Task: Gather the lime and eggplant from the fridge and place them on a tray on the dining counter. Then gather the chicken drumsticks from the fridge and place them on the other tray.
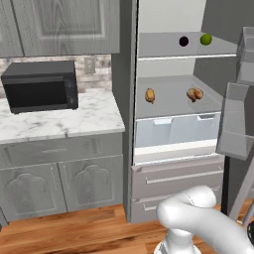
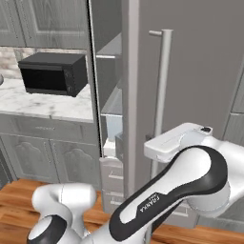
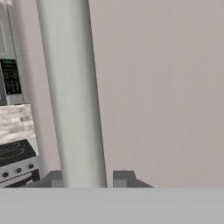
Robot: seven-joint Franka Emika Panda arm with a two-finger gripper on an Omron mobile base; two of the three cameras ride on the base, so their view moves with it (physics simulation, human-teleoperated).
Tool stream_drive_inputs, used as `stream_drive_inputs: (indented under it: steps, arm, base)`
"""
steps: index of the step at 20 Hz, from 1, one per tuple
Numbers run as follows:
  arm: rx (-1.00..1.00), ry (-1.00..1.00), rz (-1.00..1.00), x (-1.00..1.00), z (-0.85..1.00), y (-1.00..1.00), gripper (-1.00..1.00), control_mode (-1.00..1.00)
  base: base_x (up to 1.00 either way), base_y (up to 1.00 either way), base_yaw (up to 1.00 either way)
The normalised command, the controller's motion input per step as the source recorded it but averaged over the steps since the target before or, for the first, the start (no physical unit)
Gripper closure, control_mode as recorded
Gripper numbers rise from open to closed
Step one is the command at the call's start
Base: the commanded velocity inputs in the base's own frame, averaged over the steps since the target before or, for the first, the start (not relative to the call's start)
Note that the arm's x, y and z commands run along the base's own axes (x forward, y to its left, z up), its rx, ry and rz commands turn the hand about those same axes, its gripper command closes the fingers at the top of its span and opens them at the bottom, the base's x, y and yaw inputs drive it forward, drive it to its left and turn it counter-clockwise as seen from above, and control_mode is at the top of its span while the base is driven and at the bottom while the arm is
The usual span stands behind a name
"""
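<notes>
the fridge [image 1: 173, 99] stands open in the left base view, right of the marble worktop [image 1: 59, 119] that carries the black microwave [image 1: 40, 85]. its door [image 2: 190, 71] swings out toward the arm, and in the hand view the fingers [image 3: 89, 178] are closed around the upright door handle [image 3: 72, 96], one tip on either side of the bar. on the middle shelf two chicken drumsticks lie well apart, one [image 1: 150, 95] toward 9 o'clock and one [image 1: 195, 94] toward 3 o'clock. on the upper shelf, toward 1 o'clock, the dark eggplant [image 1: 183, 41] sits just beside the green lime [image 1: 206, 38], apart from it. i judge the eggplant light, smooth and a little slippery, best pinched across its middle. the lime is small, firm and apt to roll, so a grip straight across its widest part should suit. the drumsticks look uneven; the thick meaty end seems the safer hold.
</notes>
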Motion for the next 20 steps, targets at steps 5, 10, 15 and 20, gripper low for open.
stream_drive_inputs:
  steps: [5,10,15,20]
  arm:
    - [0.00,0.00,0.00,-0.09,0.00,-0.09,-1.00,-1.00]
    - [0.00,0.00,-0.02,-0.50,-0.01,0.00,-1.00,-1.00]
    - [0.00,0.00,-0.19,-0.74,0.00,0.04,-1.00,-1.00]
    - [0.00,0.00,-0.35,-0.48,0.00,0.36,-1.00,-1.00]
  base:
    - [0.00,0.00,0.00]
    - [0.00,0.00,0.00]
    - [0.00,0.00,0.00]
    - [0.00,0.00,0.00]
